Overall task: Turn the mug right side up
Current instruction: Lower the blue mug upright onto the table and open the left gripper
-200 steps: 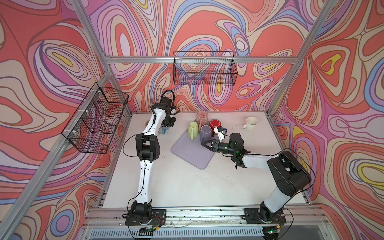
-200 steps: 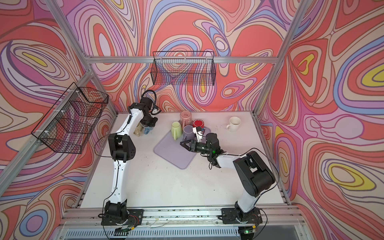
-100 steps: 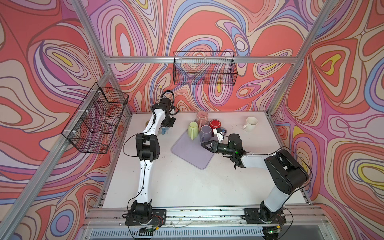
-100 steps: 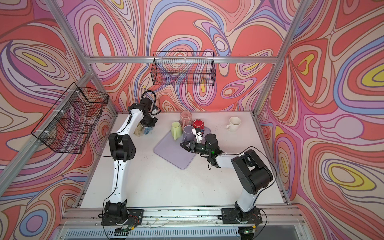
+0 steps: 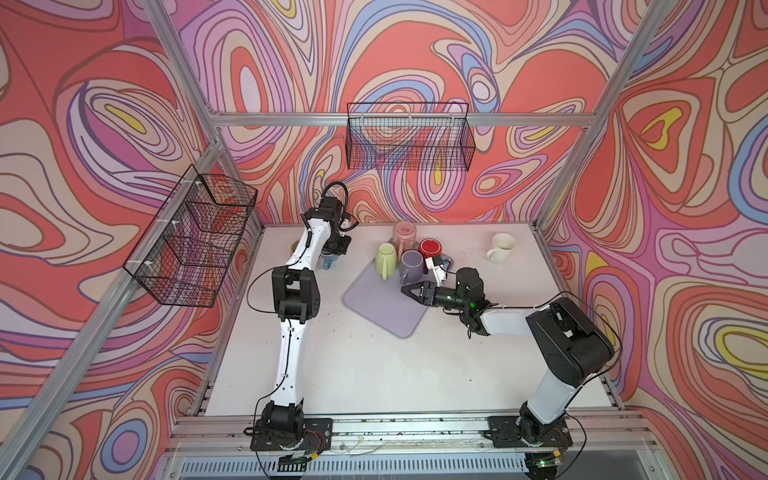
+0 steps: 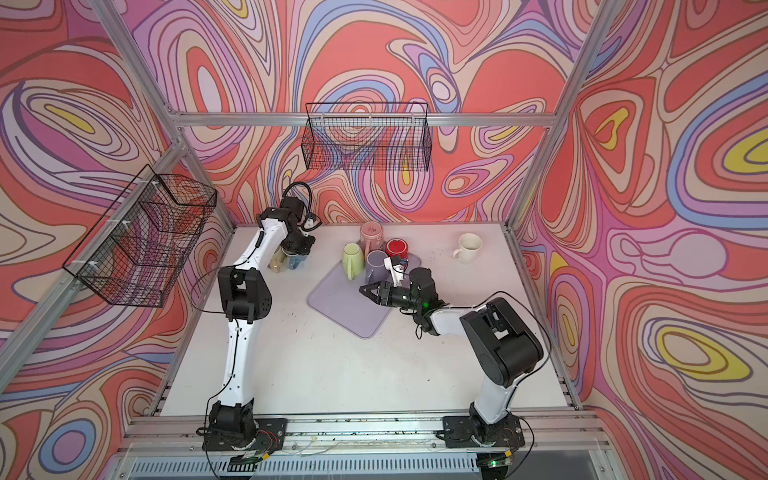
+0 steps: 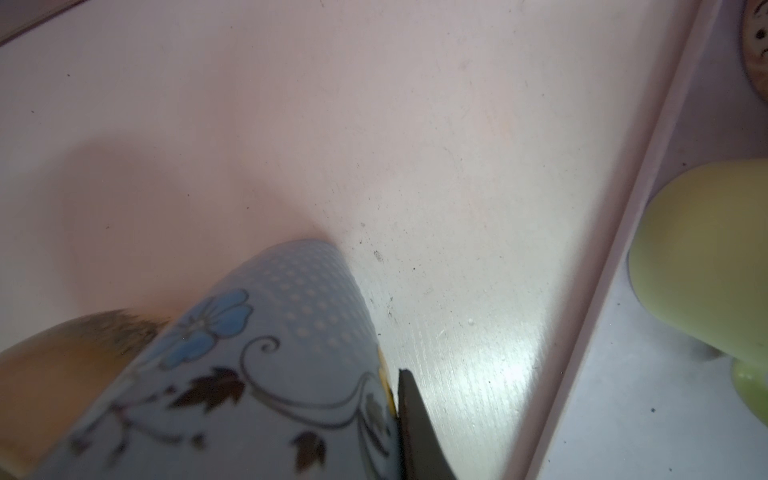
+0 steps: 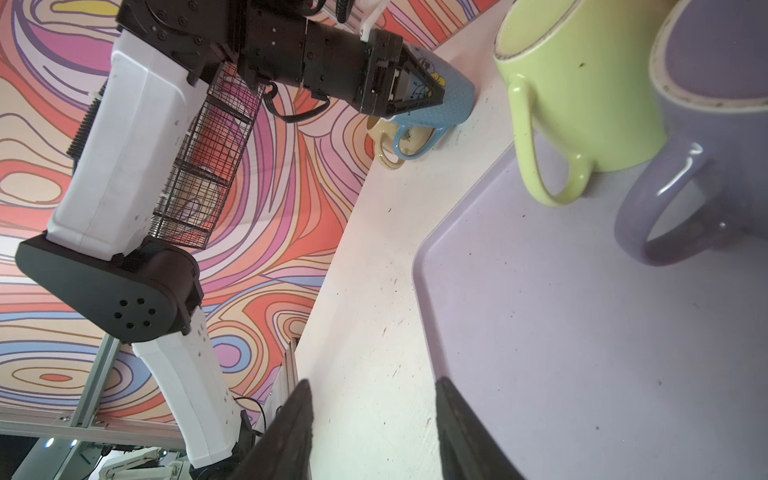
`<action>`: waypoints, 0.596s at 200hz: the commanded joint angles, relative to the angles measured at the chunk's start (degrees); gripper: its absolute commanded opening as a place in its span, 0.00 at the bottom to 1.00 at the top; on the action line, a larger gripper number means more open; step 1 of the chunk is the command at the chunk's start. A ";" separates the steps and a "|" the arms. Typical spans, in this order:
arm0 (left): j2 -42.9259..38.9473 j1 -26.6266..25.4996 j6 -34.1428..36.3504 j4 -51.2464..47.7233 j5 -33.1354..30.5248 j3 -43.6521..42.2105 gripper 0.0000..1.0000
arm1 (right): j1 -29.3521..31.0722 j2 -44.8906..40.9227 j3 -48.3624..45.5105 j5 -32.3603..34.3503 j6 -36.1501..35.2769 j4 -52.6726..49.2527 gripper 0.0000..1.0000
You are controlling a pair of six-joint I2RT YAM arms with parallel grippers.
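Both top views: wire basket (image 5: 195, 245) on left wall, contents unreadable through the mesh; left gripper (image 5: 333, 249) clamped on the blue floral mug (image 5: 328, 262), which stands narrow end down at the far-left back of the table (image 5: 374, 374), just beside a tan mug (image 5: 295, 248). Centre: lavender tray (image 5: 382, 305) carries green mug (image 5: 384, 255) and purple mug (image 5: 411, 266), both mouth-up, pink mug (image 5: 404, 232) and red mug (image 5: 430, 248) at its back edge; right gripper (image 5: 409, 289) hovers over the tray, jaws apart, holding nothing. Far right: white mug (image 5: 501, 247), mouth-up, well apart.
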 commanded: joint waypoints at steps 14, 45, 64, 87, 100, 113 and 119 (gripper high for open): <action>0.49 0.39 0.16 1.19 -0.59 1.05 0.13 | 0.20 0.89 1.06 0.20 0.47 1.17 0.49; 0.12 0.39 0.26 1.30 -1.18 1.13 0.17 | 0.21 0.98 1.15 0.03 0.49 1.43 0.49; -0.21 0.39 0.15 1.60 -1.53 1.07 0.18 | 0.20 0.98 1.19 -0.05 0.76 1.78 0.49; -0.80 0.39 -0.07 2.22 -1.53 1.12 0.19 | 0.25 0.98 1.15 -0.05 0.84 1.84 0.49; -1.21 0.39 -0.16 2.36 -1.28 1.12 0.19 | 0.22 0.98 1.19 -0.05 0.79 1.79 0.48; -1.56 0.40 -0.22 2.56 -1.13 1.14 0.20 | 0.20 0.98 1.23 -0.05 0.77 1.83 0.48; -1.70 0.39 -0.22 2.56 -1.18 1.14 0.20 | 0.27 0.98 1.29 -0.05 0.84 1.86 0.48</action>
